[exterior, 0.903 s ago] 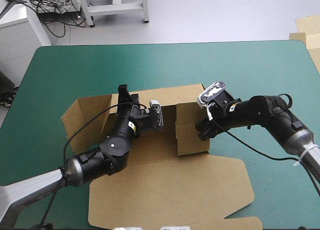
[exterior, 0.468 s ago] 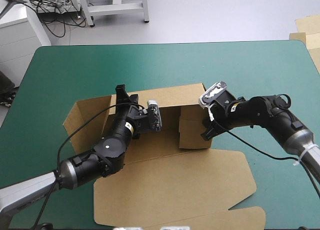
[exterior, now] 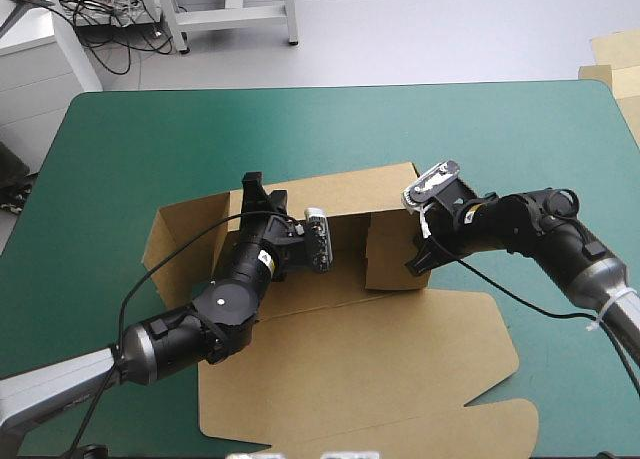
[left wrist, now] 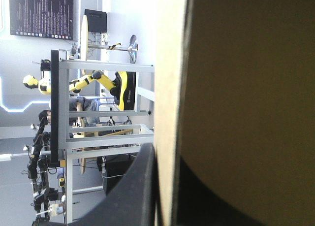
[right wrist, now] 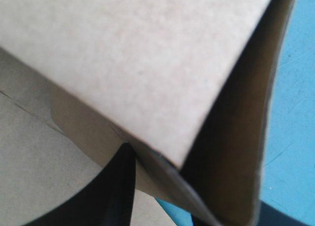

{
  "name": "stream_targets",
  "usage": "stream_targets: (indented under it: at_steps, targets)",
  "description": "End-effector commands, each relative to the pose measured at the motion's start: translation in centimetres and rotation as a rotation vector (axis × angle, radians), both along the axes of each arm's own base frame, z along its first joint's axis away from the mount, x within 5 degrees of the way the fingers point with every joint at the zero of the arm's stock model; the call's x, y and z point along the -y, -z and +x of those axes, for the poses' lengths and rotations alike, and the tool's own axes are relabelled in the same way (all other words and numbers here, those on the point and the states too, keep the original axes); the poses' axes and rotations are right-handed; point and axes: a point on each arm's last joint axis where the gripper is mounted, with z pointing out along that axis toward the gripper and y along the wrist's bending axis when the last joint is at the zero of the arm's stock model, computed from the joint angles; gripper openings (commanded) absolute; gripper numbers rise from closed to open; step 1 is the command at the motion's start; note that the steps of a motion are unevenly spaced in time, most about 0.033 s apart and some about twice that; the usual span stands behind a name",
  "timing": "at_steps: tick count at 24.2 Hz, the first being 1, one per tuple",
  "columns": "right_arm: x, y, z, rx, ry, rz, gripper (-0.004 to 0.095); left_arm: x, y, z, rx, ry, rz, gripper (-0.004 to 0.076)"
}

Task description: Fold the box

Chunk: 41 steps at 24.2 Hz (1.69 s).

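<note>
On table (exterior: 150, 129), box (exterior: 340, 364) part-raised, left gripper (exterior: 256, 190), right gripper (exterior: 418, 260), seemingly clamped

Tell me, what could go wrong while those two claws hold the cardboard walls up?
The left claw pinches only the top edge of the back wall; a slip may let it flop down. The right claw grips the side wall by its edge, so a hard pull might crease the board. The box lies loose on the table and could slide.

Rectangular table under a teal-green cover (exterior: 330, 119), with pale brown cardboard sheets (exterior: 622, 59) lying just beyond the table's far right corner, off the tabletop and apart from it.
</note>
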Motion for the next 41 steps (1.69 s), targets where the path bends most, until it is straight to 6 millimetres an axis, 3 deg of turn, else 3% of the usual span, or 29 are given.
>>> stream_targets:
  at_steps: [1,6,8,10,11,12,13,14,19,22,30,36,41]
  targets:
    - [0.3,-2.0,0.3,0.119,0.021,0.023,-0.0017,0.4,-2.3,-0.7,0.077,0.062,-0.061,-0.001]
    - [0.2,-2.0,0.2,0.11,0.022,0.034,-0.0005,0.4,-2.4,-0.7,0.076,0.056,-0.066,-0.0009]
    - [0.2,-1.9,0.1,0.096,0.019,0.031,0.0057,0.4,-2.4,-0.7,0.076,0.056,-0.066,-0.0009]
    - [0.2,-1.7,-0.1,0.067,0.007,0.016,0.0227,0.4,-2.3,-0.7,0.073,0.055,-0.068,-0.0009]
    - [0.3,-1.5,-0.5,0.033,-0.017,-0.009,0.0431,0.4,-2.3,-0.7,0.075,0.049,-0.066,-0.0009]
    - [0.4,-1.5,-0.6,0.021,-0.024,-0.017,0.0526,0.4,-2.3,-0.7,0.075,0.049,-0.066,-0.0009]
    - [0.5,-1.5,-1.1,-0.003,-0.034,-0.028,0.0715,0.3,-2.3,-0.7,0.075,0.048,-0.066,-0.0009]
    - [0.6,-1.7,-1.4,-0.009,-0.045,-0.036,0.0766,0.3,-2.3,-0.7,0.076,0.045,-0.065,-0.0009]
    - [1.7,-3.7,-3.5,0.042,-0.075,-0.046,0.0768,0.1,-2.4,-0.6,0.079,0.016,-0.062,-0.0009]
    - [2.2,-4.0,-3.3,0.06,-0.041,-0.018,0.0768,0.1,-2.3,-0.6,0.07,0.012,-0.068,-0.0009]
    - [0.6,-3.6,-2.3,0.05,-0.106,0.12,0.0768,0.1,-2.2,-0.6,0.062,0.017,-0.073,-0.0009]
    - [0.0,-2.7,-0.8,0.08,-0.115,0.129,0.0761,0.5,-1.9,-0.9,0.009,0.052,-0.099,-0.0009]
    - [0.1,-2.7,-0.1,0.138,-0.098,0.112,0.0623,0.6,-1.8,-0.9,-0.008,0.055,-0.111,-0.0009]
